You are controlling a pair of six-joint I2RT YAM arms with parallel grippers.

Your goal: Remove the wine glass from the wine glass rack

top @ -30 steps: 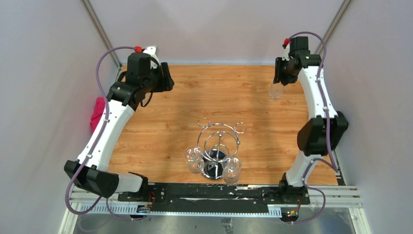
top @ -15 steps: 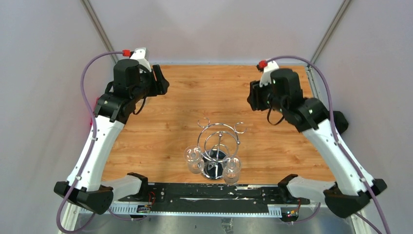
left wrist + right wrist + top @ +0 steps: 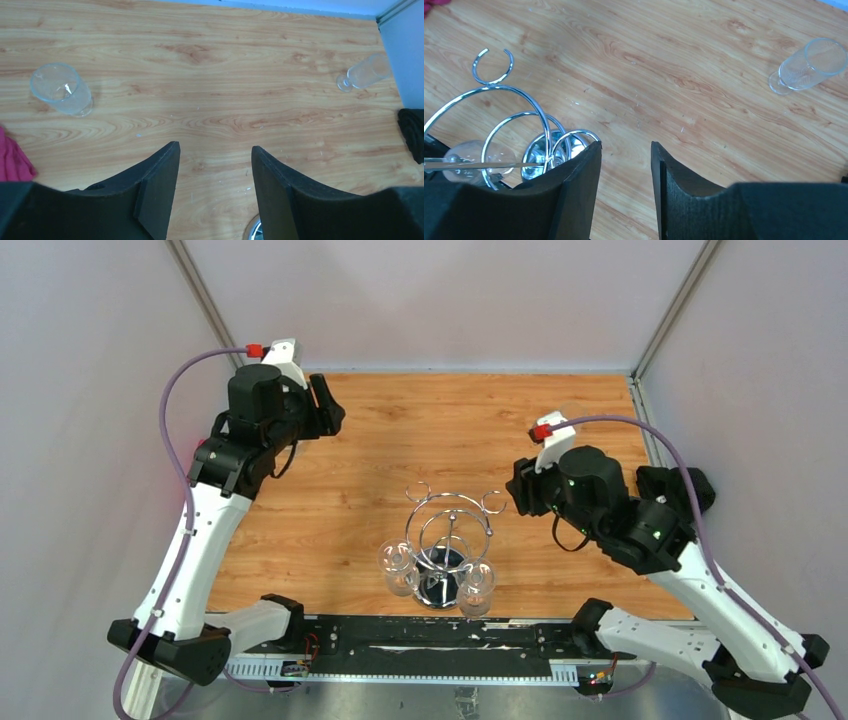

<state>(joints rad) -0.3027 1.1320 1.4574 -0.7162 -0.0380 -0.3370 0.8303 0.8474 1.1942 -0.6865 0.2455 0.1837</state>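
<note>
Top external: wine glass rack (image 3: 443, 578) stands upright.

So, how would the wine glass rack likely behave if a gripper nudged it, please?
The wine glass rack is thin wire on a small round base, so it probably slides or tips easily. Both hanging glasses sit on its near side, likely making it lopsided; they could swing and clink.

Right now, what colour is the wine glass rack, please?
The rack is shiny chrome, best in right wrist view.
</note>
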